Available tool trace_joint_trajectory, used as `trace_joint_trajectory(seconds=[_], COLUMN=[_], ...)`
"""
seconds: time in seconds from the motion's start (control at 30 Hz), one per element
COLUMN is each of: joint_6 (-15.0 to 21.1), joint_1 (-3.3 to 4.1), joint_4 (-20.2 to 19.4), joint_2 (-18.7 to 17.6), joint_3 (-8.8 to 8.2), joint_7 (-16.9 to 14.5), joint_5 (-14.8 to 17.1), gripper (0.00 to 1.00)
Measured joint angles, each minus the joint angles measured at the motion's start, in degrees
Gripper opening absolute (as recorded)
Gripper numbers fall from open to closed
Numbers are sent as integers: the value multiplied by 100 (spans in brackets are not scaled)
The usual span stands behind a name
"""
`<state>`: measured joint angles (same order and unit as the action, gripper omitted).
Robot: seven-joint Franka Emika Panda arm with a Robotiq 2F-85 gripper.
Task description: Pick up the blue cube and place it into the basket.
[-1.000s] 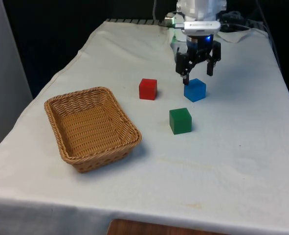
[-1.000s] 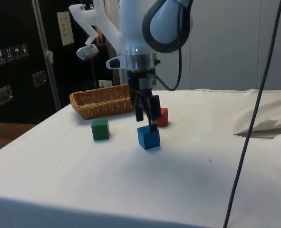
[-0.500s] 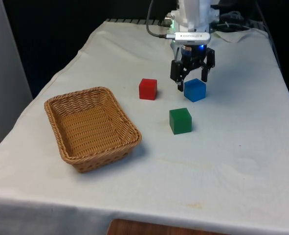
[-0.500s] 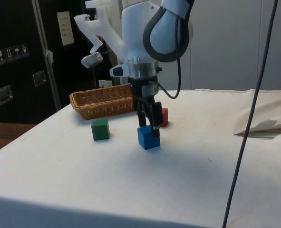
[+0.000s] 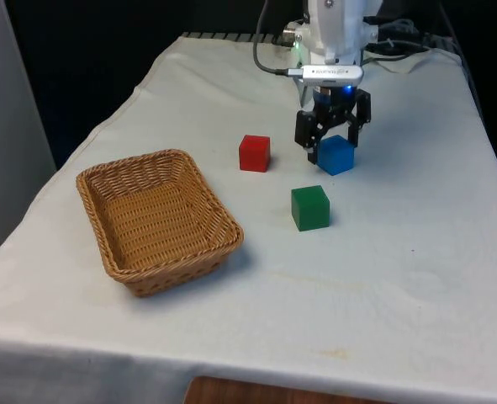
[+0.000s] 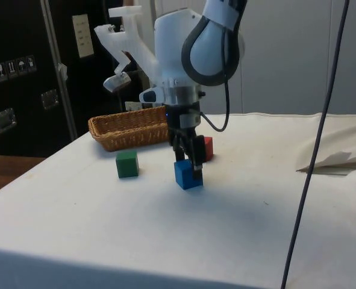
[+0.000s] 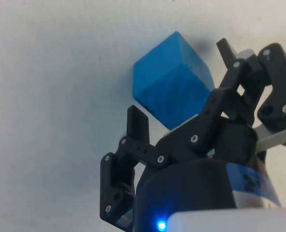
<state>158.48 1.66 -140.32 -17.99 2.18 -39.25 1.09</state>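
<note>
My gripper point(image 5: 333, 145) sits low over the blue cube point(image 5: 336, 155) — fingers spread wide on either side, not gripping. The cube rests on the cloth, well apart from the basket point(image 5: 105, 249).

Three small solid-coloured cubes are sitting on the white tablecloth point(image 5: 416, 252): one blue cube point(image 5: 335, 155), one red cube point(image 5: 254, 153) and one green cube point(image 5: 310, 207). One rectangular woven wicker basket point(image 5: 113, 252) is standing on the cloth as well. The side view is showing the same count, with one blue cube point(image 6: 185, 176), one red cube point(image 6: 207, 148), one green cube point(image 6: 127, 164) and one basket point(image 6: 126, 129). One black two-finger gripper point(image 5: 333, 141) is hanging over the table.
</note>
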Motion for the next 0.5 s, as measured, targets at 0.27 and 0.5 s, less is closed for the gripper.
trace_joint_trajectory(seconds=[0.27,0.5], joint_6=[17,17], joint_1=[0,0], joint_4=[0,0], joint_2=[-17,-17], joint_3=[0,0], joint_7=[0,0], joint_5=[0,0], gripper=[81,0])
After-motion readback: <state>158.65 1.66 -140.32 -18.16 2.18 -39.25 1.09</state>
